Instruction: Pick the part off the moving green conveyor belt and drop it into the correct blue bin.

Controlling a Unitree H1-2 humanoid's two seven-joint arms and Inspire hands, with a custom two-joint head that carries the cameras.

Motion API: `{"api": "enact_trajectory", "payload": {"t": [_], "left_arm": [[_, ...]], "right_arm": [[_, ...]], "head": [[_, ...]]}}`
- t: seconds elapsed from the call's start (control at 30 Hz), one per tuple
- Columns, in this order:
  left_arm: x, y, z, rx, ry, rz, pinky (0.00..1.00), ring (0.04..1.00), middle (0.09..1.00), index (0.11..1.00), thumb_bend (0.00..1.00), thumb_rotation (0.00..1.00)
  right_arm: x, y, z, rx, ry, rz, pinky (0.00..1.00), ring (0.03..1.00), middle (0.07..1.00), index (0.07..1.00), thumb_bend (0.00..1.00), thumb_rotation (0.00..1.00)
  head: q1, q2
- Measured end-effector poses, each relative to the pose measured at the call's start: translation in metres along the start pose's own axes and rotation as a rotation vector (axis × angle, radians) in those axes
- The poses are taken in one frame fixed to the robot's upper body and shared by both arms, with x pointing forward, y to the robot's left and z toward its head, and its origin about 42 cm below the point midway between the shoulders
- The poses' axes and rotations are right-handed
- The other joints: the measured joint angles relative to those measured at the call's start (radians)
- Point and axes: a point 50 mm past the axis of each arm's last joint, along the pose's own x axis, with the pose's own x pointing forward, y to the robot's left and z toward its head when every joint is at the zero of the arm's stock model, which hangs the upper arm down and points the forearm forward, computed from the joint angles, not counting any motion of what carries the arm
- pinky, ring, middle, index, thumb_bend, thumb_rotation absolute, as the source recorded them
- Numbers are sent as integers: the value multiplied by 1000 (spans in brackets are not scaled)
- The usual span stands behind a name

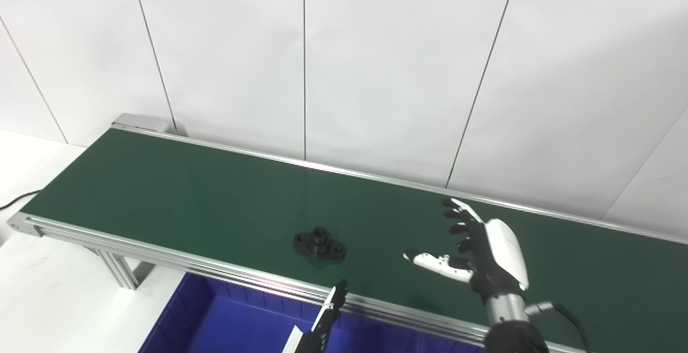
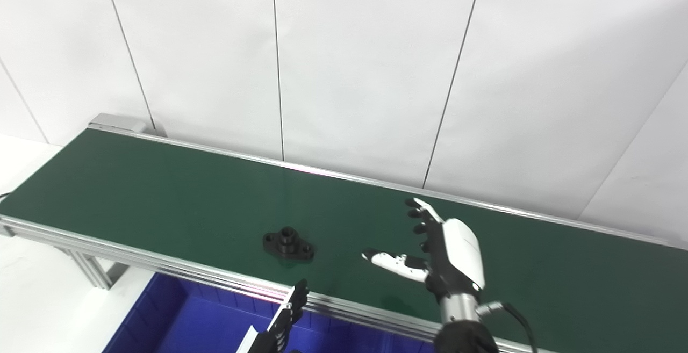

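Right hand (image 1: pixel 486 251) spread beside part (image 1: pixel 319 244)

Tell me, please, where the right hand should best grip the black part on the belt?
Probably the raised round boss at the middle of the part, pinched from above. The flat flange with its two holed ears lies flush on the belt, leaving little edge to get under. The right hand is open, to the part's right.

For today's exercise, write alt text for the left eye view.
A small black part lies on a green conveyor belt, untouched; the open right hand hovers to its right. The left hand peeks up at the bottom edge over a blue bin.
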Motion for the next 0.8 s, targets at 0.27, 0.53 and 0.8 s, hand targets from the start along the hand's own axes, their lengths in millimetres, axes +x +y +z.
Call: {"api": "enact_trajectory", "payload": {"t": [0.27,0.53,0.8], "left_arm": [[1,-2,0,3,0,-7,1000,1000,1000,1000,851,927],[2,-4,1,4,-7,-15,1000,1000,1000,1000,850,922],[1,-5,3,3,-12,-16,1000,1000,1000,1000,825,911]], "right_arm": [[17,16,10,-94,11,46,458,592,675,820,900,473],[34,30,21,-172,38,90,514,665,761,823,909,497],[44,49,21,-272,60,167,538,662,763,803,911,477]], "head": [[6,6],[9,11],[9,20]]}}
